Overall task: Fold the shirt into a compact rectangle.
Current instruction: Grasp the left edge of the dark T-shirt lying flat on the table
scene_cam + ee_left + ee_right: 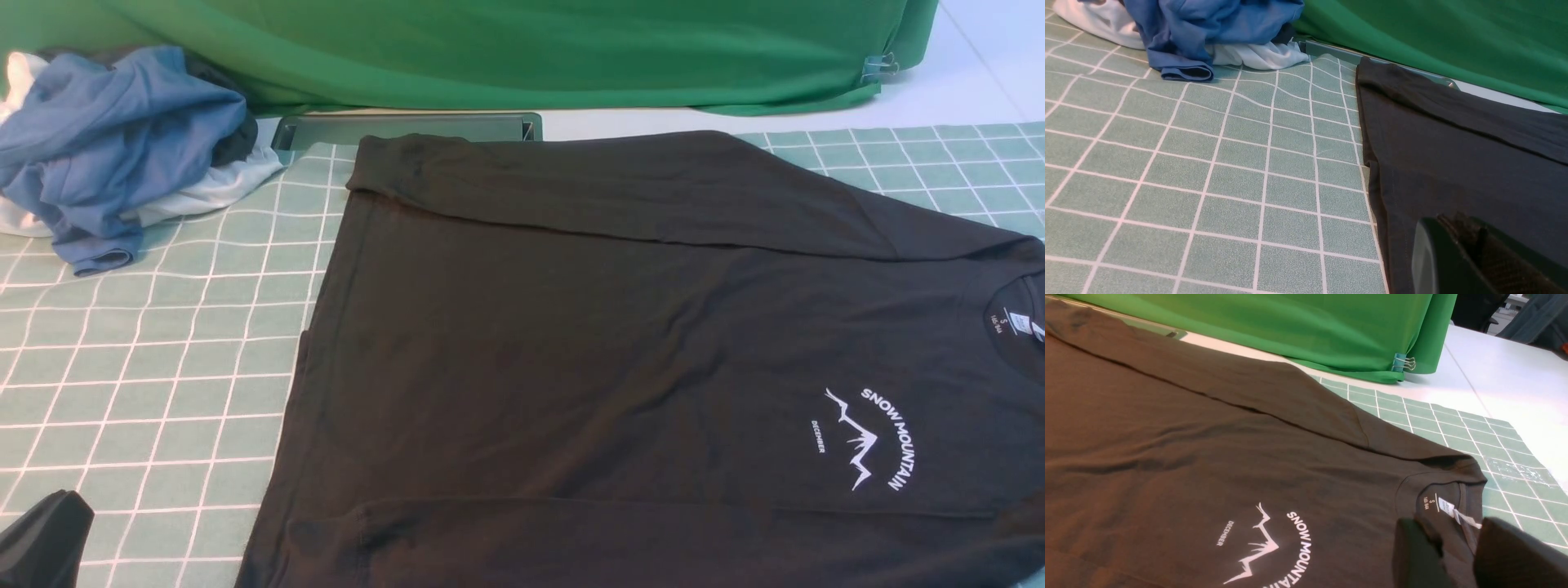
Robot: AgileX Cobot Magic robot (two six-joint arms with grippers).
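The black shirt (571, 327) lies flat on the green checked mat (147, 367), hem to the left and collar at the right edge. Its far sleeve is folded across the body, and a second fold runs along the near edge. The white mountain print (869, 437) faces up. My left gripper (45, 531) is shut and hovers over the mat left of the hem, apart from the shirt (1453, 155). My right gripper (1449, 531) hovers at the collar with its fingers apart; the white neck label (1447, 506) shows between them. It is outside the front view.
A pile of blue and white garments (114, 139) lies at the back left. A big green cloth (490, 49) hangs along the back, held by a binder clip (880, 65). A grey-green bar (408, 126) sits behind the shirt. Bare white tabletop (1515, 375) lies right of the mat.
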